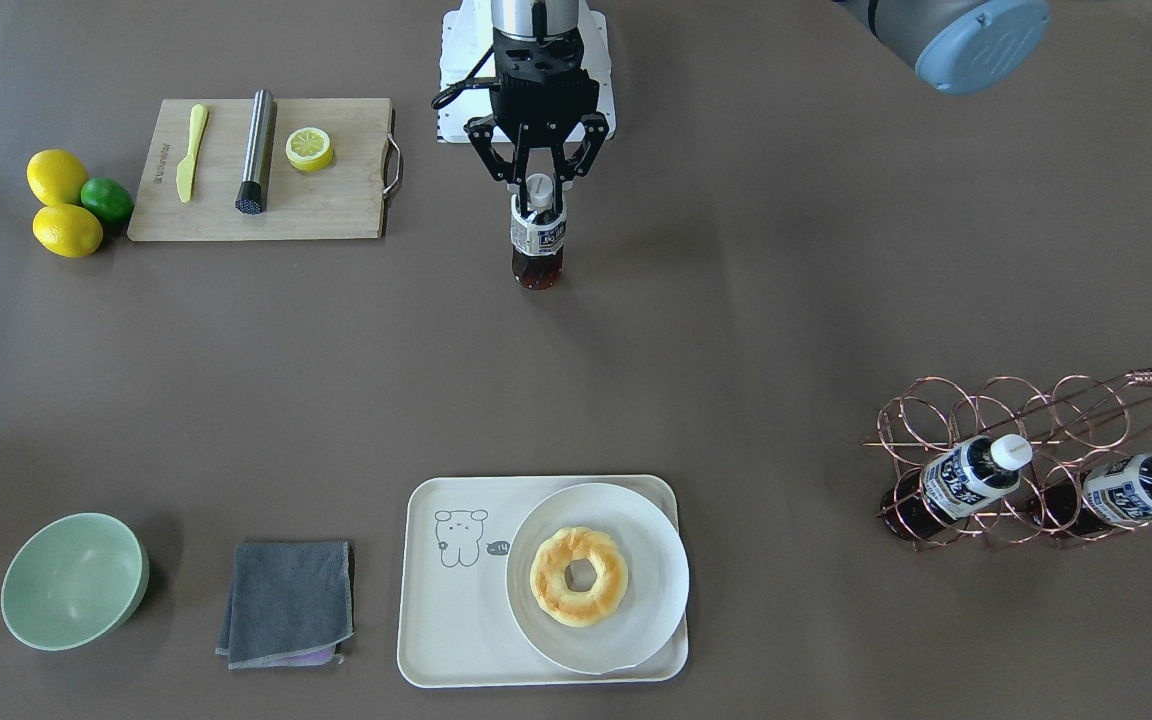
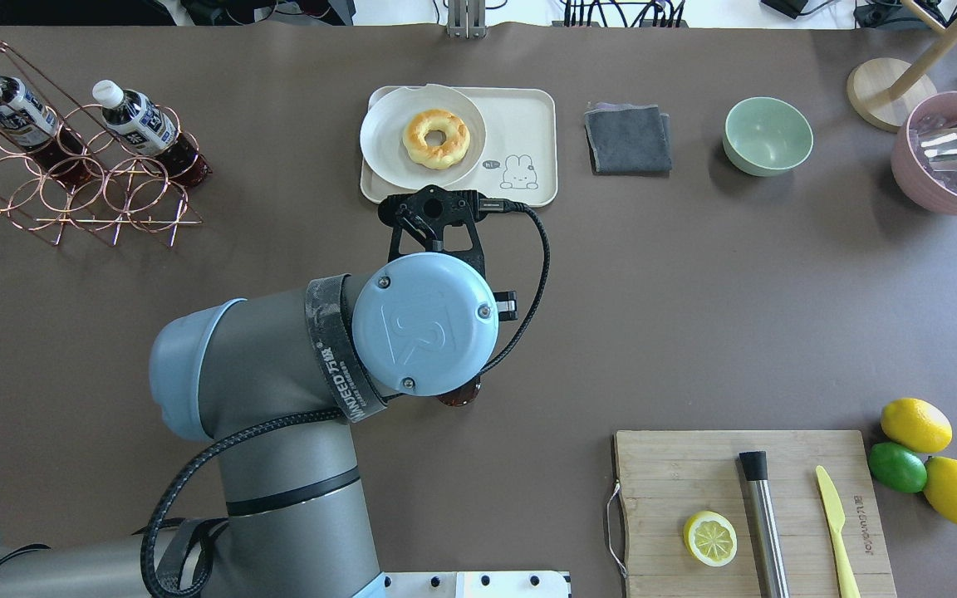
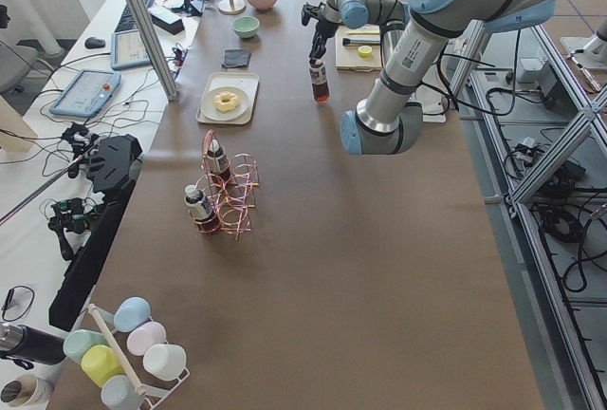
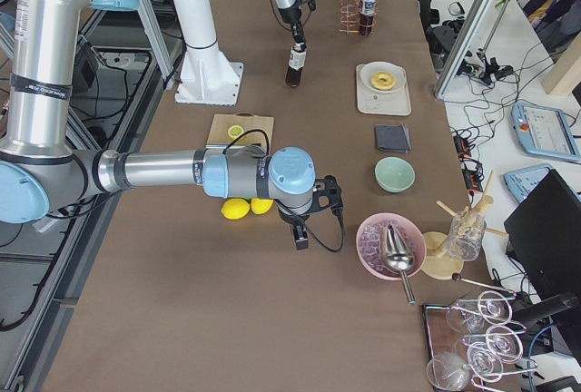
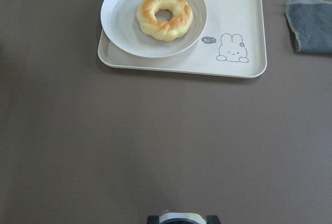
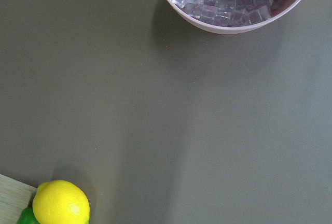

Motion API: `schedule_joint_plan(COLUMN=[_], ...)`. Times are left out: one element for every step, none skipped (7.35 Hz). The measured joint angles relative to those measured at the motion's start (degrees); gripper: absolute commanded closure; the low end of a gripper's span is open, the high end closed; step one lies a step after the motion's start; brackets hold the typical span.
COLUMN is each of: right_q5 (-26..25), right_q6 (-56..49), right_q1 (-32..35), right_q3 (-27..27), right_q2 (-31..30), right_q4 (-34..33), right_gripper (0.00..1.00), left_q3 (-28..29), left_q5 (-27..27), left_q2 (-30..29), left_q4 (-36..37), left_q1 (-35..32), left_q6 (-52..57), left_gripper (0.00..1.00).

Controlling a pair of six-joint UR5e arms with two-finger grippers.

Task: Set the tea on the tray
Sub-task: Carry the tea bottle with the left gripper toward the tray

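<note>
Brown tabletop [image 1: 786, 300] is bearing the tray [image 1: 456, 620] at its far edge. The left gripper [image 1: 537, 185] is pinching the upright tea [image 1: 537, 238] by its neck, well apart from the tray. The right gripper [image 4: 302, 229] is spreading its fingers.

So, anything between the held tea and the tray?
Nothing visible; only bare table lies between the tea and the tray. A plate with a doughnut covers the tray's side away from the bunny drawing.
</note>
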Motion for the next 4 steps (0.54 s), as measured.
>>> schedule_joint_plan(right_q5=[0.0, 0.0, 0.0, 0.0], right_q6=[0.0, 0.1, 0.3, 0.4], right_q1=[0.0, 0.0, 0.0, 0.0], right_q3=[0.0, 0.0, 0.0, 0.0], right_q2=[-0.2, -0.2, -0.2, -0.3], right_q4=[0.0, 0.0, 0.0, 0.0], right_gripper=[0.0, 0.0, 0.0, 0.0], left_q3=[0.1, 0.2, 0.3, 0.4], left_q5=[0.0, 0.0, 0.0, 0.0], left_q2=[0.1, 0.2, 0.2, 0.2], left_q4=[-0.3, -0.5, -0.7, -0.7], left_q1=[0.1, 0.3, 0.5, 0.6], left_q6=[0.0, -0.1, -0.1, -0.1], left_gripper=[1.0, 1.0, 1.0, 1.0])
